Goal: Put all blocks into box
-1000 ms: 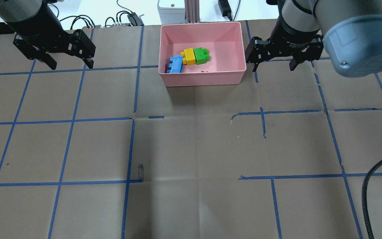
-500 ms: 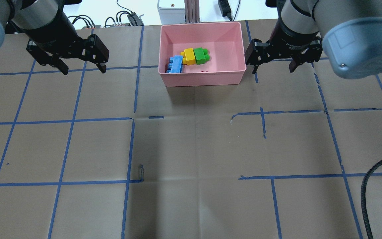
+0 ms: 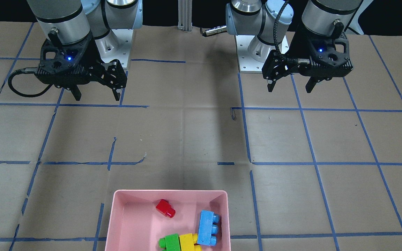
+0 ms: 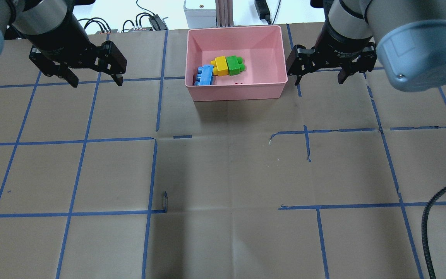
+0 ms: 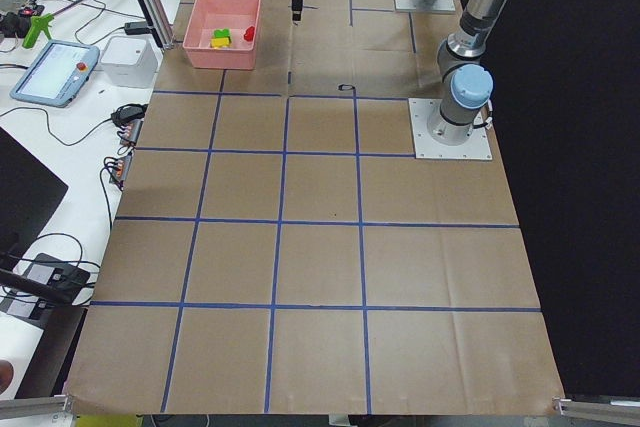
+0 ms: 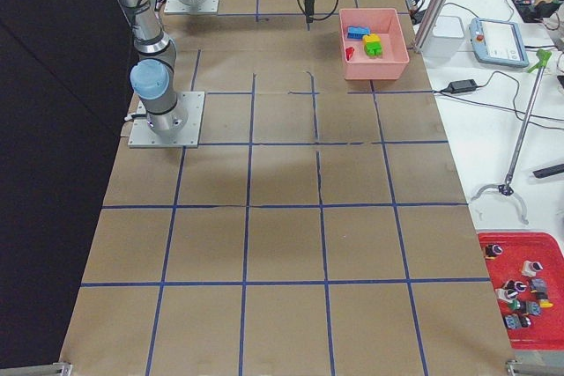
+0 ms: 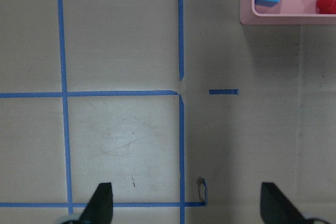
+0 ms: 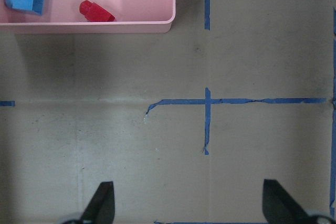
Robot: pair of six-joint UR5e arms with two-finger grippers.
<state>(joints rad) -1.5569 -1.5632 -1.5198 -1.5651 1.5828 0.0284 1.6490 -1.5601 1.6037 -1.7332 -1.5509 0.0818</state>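
Blocks first, and all four are in the box [image 3: 169, 191]. Green [image 3: 169, 242] and yellow [image 3: 187, 242] sit pressed side by side. The long blue one [image 3: 208, 228] lies right against the yellow. The little red one [image 3: 165, 208] lies on its side, apart from the other three, on the box floor towards the robot's side.

Beyond the box runs the brown bench [image 3: 187, 139] with its blue tape grid. Further back are the two arms, both raised over the bench on the robot's side of the box and well apart from it. The right gripper [image 3: 97, 96] hangs off to the box's right with its fingers spread wide and nothing between them. The left gripper [image 3: 289, 87] hangs off to the box's left, also spread wide and holding nothing. Both wrist views agree.

By my count, four blocks in the box means the placing is finished. I'd judge that no pick is left, so the next move only calls for keeping both arms away from the box.
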